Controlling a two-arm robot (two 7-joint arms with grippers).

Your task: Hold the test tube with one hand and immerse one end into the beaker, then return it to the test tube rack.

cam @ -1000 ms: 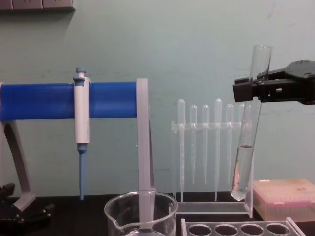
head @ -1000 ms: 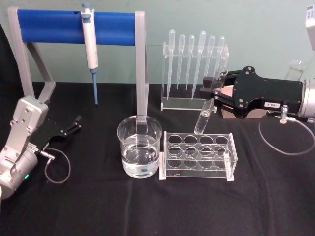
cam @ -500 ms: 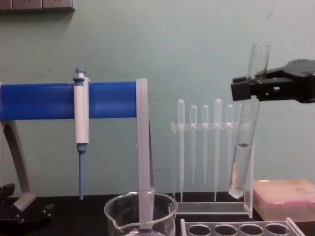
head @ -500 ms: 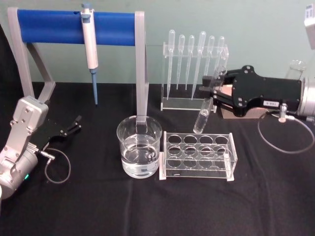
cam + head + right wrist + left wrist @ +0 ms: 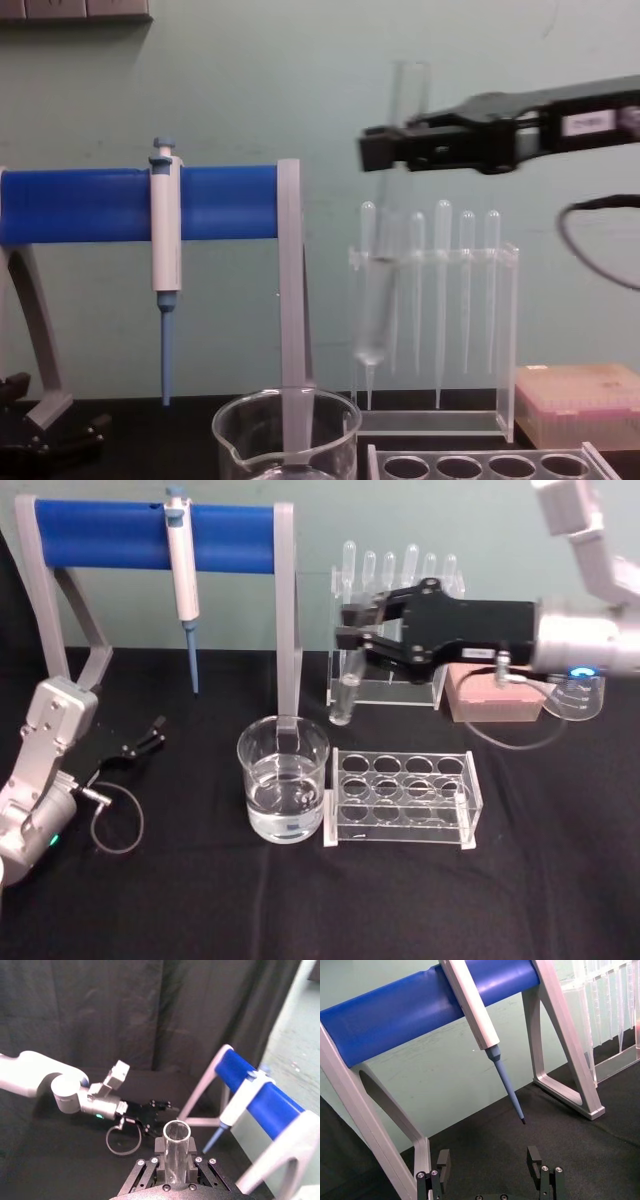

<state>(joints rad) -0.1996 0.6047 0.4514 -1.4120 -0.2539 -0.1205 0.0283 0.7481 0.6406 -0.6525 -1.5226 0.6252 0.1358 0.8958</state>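
Right pincer (image 5: 352,630) clamped on 1 test tube (image 5: 345,695), aloft near 1 beaker (image 5: 283,780) — left pincer (image 5: 148,735) parked, spread open.

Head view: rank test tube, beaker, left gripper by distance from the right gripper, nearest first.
1. test tube: clamped in the right gripper, hanging below it.
2. beaker: lower, to its left, mid-table.
3. left gripper: parked open, far left.

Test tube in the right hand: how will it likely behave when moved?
Probably stiff but fragile: the test tube looks like thin clear glass. The right hand pinches it near its top, so the long lower end may swing or slip. Its round bottom likely won't stand alone.
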